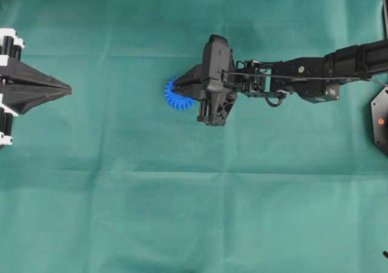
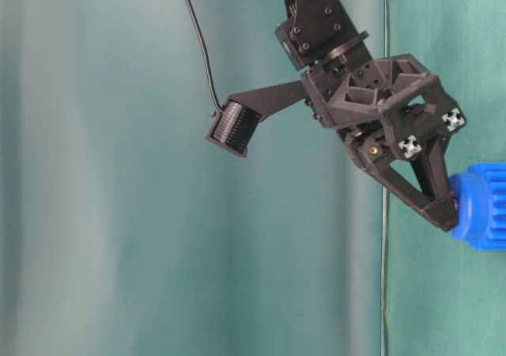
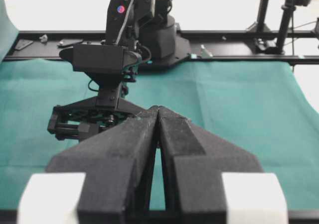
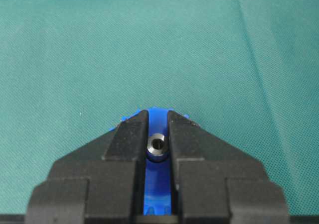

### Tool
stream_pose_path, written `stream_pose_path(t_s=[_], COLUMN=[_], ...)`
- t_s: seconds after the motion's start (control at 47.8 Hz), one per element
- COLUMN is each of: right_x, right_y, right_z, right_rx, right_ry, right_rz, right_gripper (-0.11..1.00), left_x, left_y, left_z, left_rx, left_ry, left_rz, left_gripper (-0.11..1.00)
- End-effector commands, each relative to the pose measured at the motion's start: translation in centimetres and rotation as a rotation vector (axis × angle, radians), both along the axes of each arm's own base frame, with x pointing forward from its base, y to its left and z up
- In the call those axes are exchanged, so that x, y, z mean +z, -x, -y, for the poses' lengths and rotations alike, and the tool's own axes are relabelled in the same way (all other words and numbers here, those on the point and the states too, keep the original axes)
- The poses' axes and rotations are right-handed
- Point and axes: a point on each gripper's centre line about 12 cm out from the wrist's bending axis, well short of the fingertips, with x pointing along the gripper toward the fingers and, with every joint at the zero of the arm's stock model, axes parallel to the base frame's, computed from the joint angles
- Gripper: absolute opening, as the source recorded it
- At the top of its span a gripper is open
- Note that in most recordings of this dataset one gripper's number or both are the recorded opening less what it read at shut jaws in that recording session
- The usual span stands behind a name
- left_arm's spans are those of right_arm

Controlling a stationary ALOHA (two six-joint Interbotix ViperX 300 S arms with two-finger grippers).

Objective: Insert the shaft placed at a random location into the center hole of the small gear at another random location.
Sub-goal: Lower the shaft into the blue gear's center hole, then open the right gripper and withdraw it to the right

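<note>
The small gear [image 1: 174, 98], bright blue and toothed, lies on the green cloth under my right gripper [image 1: 177, 93]. In the right wrist view the right gripper [image 4: 157, 116] is shut on the shaft [image 4: 157, 145]. The shaft is a short silvery pin seen end-on, upright over the middle of the small gear [image 4: 157, 184]. The center hole is covered by the shaft. At table level the fingertips [image 2: 444, 212] meet the blue hub of the small gear [image 2: 484, 207]. My left gripper [image 1: 68, 91] rests at the far left, shut and empty, its tips [image 3: 158, 110] pressed together.
Green cloth [image 1: 194, 212] covers the whole table. The right arm [image 1: 315, 76] stretches in from the right edge. A black base part with a red dot [image 1: 381, 121] sits at the right edge. A black rail [image 3: 234, 34] runs along the far side in the left wrist view.
</note>
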Motion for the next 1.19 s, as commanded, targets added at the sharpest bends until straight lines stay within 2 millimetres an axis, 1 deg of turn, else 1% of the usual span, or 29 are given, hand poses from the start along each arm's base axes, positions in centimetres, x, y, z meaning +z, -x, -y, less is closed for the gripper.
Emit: stream_pose_path(t_s=[0.0,0.042,0.084,0.105,0.125,0.251,0.272,0.293,0.481,0.543,0.711,0.857,0.982,1.171], right_x=[1.2,1.2,1.2,1.2,1.2,1.3,1.3,1.3,1.4,1.8,3.7,5.1,5.7,5.7], right_y=[-0.5,-0.5,-0.5,-0.5,-0.5,-0.5,-0.5,-0.5,-0.5,-0.5,-0.4,-0.2,-0.1,-0.1], right_z=[0.0,0.0,0.0,0.0,0.0,0.0,0.0,0.0,0.0,0.0,0.0,0.0,0.0,0.0], right_rx=[0.000,0.000,0.000,0.000,0.000,0.000,0.000,0.000,0.000,0.000,0.000,0.000,0.000,-0.001], right_ry=[0.004,0.005,0.005,0.004,0.005,0.005,0.005,0.005,0.005,0.006,0.011,0.011,0.012,0.010], right_rz=[0.041,0.043,0.043,0.041,0.043,0.044,0.043,0.044,0.047,0.053,0.093,0.099,0.102,0.104], right_gripper=[0.13,0.17,0.26,0.31,0.39,0.76,0.80,0.81,0.72,0.72,0.72,0.72,0.72,0.72], left_x=[0.5,0.5,0.5,0.4,0.5,0.5,0.5,0.5,0.5,0.5,0.5,0.5,0.5,0.5], left_y=[-0.2,-0.2,-0.2,-0.2,-0.2,-0.2,-0.2,-0.2,-0.2,-0.2,-0.2,-0.2,-0.2,-0.2], left_z=[0.0,0.0,0.0,0.0,0.0,0.0,0.0,0.0,0.0,0.0,0.0,0.0,0.0,0.0], left_rx=[0.001,0.001,0.000,0.001,0.000,0.000,0.001,0.001,0.001,0.001,0.001,0.001,0.000,-0.001], left_ry=[0.000,0.000,0.000,0.000,0.000,0.000,0.000,0.000,0.000,0.000,0.000,0.000,0.000,0.002], left_rz=[0.012,0.012,0.012,0.009,0.012,0.012,0.012,0.012,0.011,0.012,0.012,0.012,0.012,0.012], left_gripper=[0.00,0.00,0.00,0.00,0.00,0.00,0.00,0.00,0.00,0.00,0.00,0.00,0.00,0.00])
